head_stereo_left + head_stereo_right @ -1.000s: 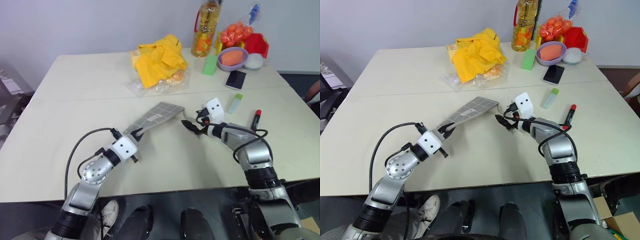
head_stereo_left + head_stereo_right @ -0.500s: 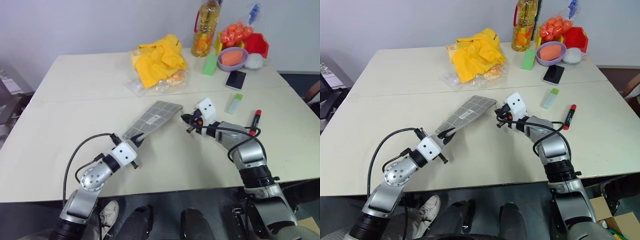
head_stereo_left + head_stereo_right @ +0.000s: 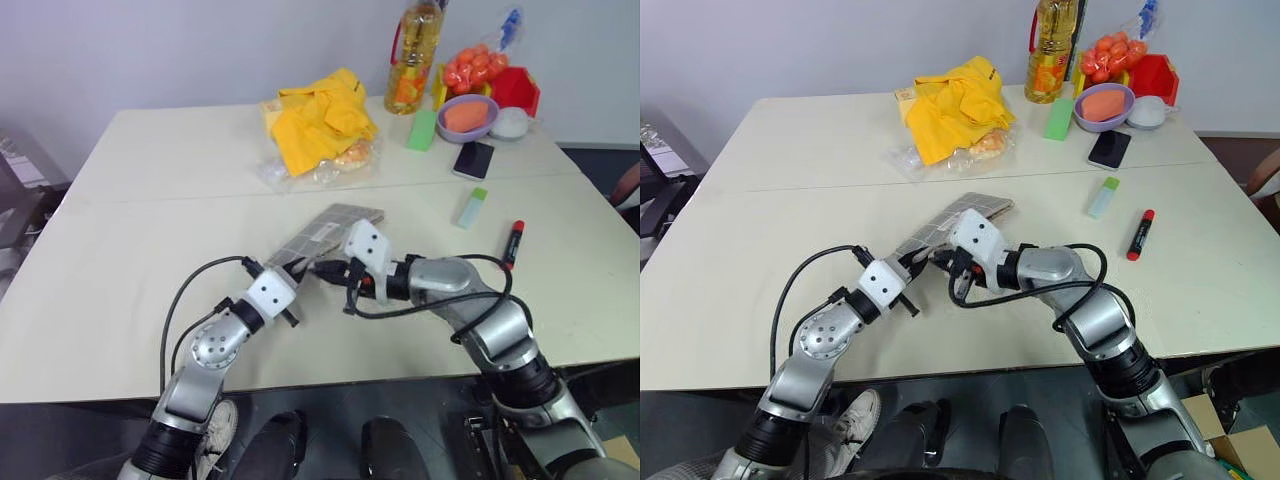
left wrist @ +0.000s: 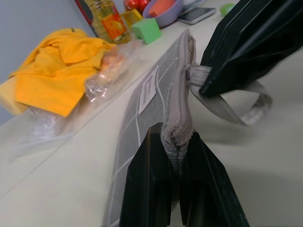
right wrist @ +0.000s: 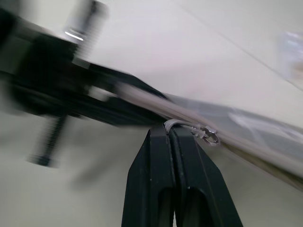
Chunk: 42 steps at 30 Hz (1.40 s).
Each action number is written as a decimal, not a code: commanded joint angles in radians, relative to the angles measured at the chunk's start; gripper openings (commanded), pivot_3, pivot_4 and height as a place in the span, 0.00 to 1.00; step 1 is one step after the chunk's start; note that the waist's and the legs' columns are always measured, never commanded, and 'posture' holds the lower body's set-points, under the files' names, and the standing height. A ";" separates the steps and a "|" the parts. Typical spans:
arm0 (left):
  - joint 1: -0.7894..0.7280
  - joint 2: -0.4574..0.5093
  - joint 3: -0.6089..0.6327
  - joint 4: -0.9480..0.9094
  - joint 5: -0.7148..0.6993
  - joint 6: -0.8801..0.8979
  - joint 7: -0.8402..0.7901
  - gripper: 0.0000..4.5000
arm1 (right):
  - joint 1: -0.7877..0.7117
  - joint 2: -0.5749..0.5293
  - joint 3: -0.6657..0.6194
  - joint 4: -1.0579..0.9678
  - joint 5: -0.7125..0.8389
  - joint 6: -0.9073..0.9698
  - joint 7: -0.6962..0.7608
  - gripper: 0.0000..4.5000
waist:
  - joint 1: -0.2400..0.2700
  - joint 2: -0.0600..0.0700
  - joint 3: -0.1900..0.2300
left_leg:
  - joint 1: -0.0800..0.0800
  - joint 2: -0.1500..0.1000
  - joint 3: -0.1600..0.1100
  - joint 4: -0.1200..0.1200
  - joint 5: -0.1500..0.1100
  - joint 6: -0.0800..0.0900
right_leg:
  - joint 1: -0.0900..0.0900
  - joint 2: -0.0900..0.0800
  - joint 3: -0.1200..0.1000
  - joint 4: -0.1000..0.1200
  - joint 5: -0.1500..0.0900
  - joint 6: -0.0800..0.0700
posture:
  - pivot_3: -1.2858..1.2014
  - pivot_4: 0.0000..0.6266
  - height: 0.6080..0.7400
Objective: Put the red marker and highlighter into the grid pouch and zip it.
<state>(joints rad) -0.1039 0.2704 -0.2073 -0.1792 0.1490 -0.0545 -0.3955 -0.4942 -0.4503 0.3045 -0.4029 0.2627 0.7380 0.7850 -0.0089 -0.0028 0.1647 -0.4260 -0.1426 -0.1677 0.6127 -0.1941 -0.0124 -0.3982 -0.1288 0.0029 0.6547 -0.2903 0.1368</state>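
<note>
Eye views: the right gripper (image 3: pixel 322 272) has swung in from mid-table to the near end of the pouch (image 3: pixel 330 229), meeting the left gripper (image 3: pixel 292 272). It stood open a second ago and is now closed. Judgement: the zipper is being opened, so nothing is loaded yet. The marker (image 3: pixel 514 241) and highlighter (image 3: pixel 471 207) lie bare toward the table's right edge, with open table around them and clutter only at the far edge.

Left wrist view: the left fingers (image 4: pixel 142 189) are clamped on the pouch's end seam, and the cord loop (image 4: pixel 241 106) hangs beside it.

Right wrist view: the right fingers (image 5: pixel 156 179) are pressed together on the cord at the zipper pull (image 5: pixel 206 131).
</note>
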 commanded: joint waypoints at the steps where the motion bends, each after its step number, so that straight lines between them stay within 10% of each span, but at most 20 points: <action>1: -0.038 -0.015 -0.004 0.018 0.008 -0.006 0.023 0.00 | -0.007 -0.008 0.016 -0.093 0.058 0.016 0.044 0.01 | 0.002 0.000 0.000 | 0.000 0.000 0.000 0.000 0.000 0.000 | 0.000 0.000 0.000 0.000 0.000 0.000 | 0.52 0.24 1.00; 6: -0.048 -0.027 -0.007 0.046 0.012 -0.022 0.037 0.00 | 0.001 -0.015 0.012 -0.102 0.063 0.038 0.031 0.01 | 0.000 0.000 0.000 | 0.000 0.000 0.000 0.000 0.000 0.000 | 0.000 0.000 0.000 0.000 0.000 0.000 | 0.52 0.24 1.00; 15: -0.021 0.026 0.038 0.046 0.003 -0.062 0.038 0.00 | 0.022 -0.148 -0.269 0.134 -0.005 0.053 -0.128 0.89 | 0.019 0.000 0.000 | 0.000 0.000 0.000 0.001 0.000 0.000 | 0.001 0.000 0.000 -0.001 0.000 0.000 | 0.52 0.24 1.00; 22: -0.012 0.053 0.060 0.056 -0.009 -0.083 0.040 0.00 | -0.139 -0.109 -0.478 0.637 -0.080 -0.043 -0.416 0.99 | 0.018 0.000 0.000 | 0.000 0.000 0.001 0.000 0.000 0.000 | 0.001 0.000 0.000 -0.001 0.000 0.000 | 0.52 0.24 1.00; 35: 0.005 0.026 0.041 0.011 -0.010 -0.073 0.053 0.00 | -0.442 -0.019 -0.551 1.277 -0.127 -0.264 -0.710 0.99 | -0.002 0.000 0.000 | 0.000 0.000 0.002 -0.001 0.000 0.000 | 0.000 0.000 0.001 -0.001 0.000 0.000 | 0.52 0.24 1.00; 38: 0.008 0.024 0.042 0.005 -0.007 -0.068 0.056 0.00 | -0.453 -0.017 -0.549 1.310 -0.128 -0.282 -0.706 0.83 | -0.005 0.000 0.000 | 0.000 0.000 0.002 -0.001 0.000 0.000 | 0.000 0.000 0.001 -0.001 0.000 0.000 | 0.52 0.24 1.00; 42: 0.013 0.024 0.048 0.003 -0.008 -0.066 0.058 0.00 | -0.452 -0.019 -0.545 1.320 -0.131 -0.302 -0.699 0.38 | -0.004 0.001 0.000 | 0.000 0.000 0.002 -0.001 0.000 0.000 | 0.001 0.000 0.001 -0.001 0.000 0.000 | 0.52 0.24 1.00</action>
<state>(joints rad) -0.0920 0.2929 -0.1717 -0.1322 0.1443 -0.1155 -0.3449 -0.9222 -0.4607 -0.2345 0.9189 0.1343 0.4512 0.0862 -0.0126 -0.0023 0.1650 -0.4257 -0.1426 -0.1659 0.6120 -0.1938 -0.0124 -0.3975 -0.1285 0.0042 0.6539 -0.2901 0.1365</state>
